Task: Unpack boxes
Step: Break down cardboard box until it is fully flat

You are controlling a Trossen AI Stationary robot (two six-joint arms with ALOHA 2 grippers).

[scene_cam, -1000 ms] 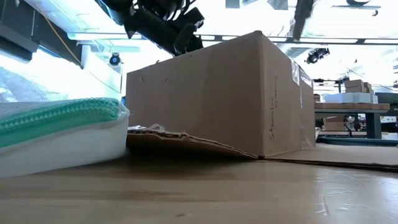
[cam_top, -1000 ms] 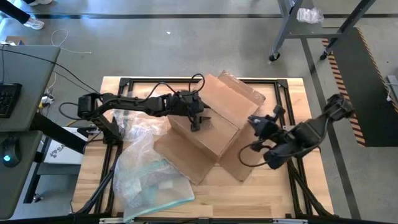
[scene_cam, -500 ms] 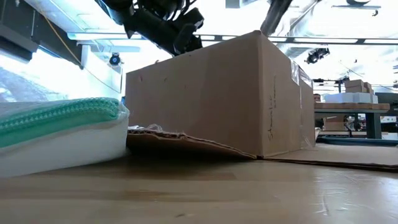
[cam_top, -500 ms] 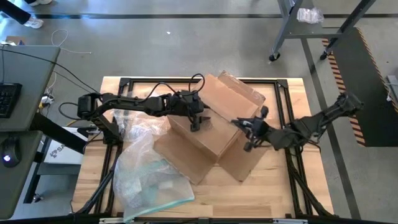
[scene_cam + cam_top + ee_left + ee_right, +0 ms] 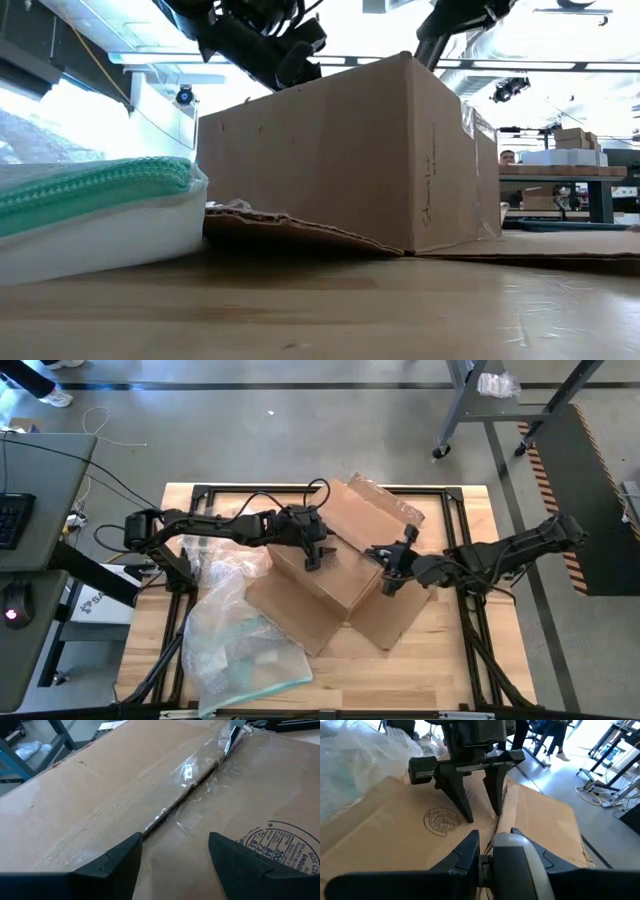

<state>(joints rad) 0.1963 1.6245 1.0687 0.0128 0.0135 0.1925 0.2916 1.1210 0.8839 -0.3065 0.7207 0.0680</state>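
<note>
The brown cardboard box (image 5: 345, 575) (image 5: 320, 160) stands mid-table upside down, outer flaps spread flat on the wood, with clear tape along its top seam (image 5: 185, 775). My left gripper (image 5: 315, 555) (image 5: 175, 850) (image 5: 481, 815) is open over the top panel, near the seam's end. My right gripper (image 5: 388, 570) (image 5: 495, 855) (image 5: 450, 20) reaches in from the table's right at the box's top and is shut on a grey tool (image 5: 512, 852). The tool's thin metal blade (image 5: 232, 735) shows at the seam's other end. My left gripper comes from above, pointing down, and its two spread fingertips (image 5: 467, 817) stand on the box's top panel (image 5: 440, 820) beside the taped seam. My right gripper pinches the grey tool's body (image 5: 512, 852) between its two fingers, coming nearly level from the table's right. The blade (image 5: 232, 735) meets the taped seam; the box bears it there.
Clear bubble wrap (image 5: 225, 575) and a flat clear pouch with a teal edge (image 5: 250, 660) (image 5: 90, 190) lie on the table's left and near-left part. A flat flap (image 5: 385, 625) covers the wood right of the box. People stand in the room beyond (image 5: 545, 735).
My right gripper has swung from the table's right side toward the box, stretching out and ending at the box's top by the seam. The box has shifted slightly; its near corner sits a little farther left in the low view.
</note>
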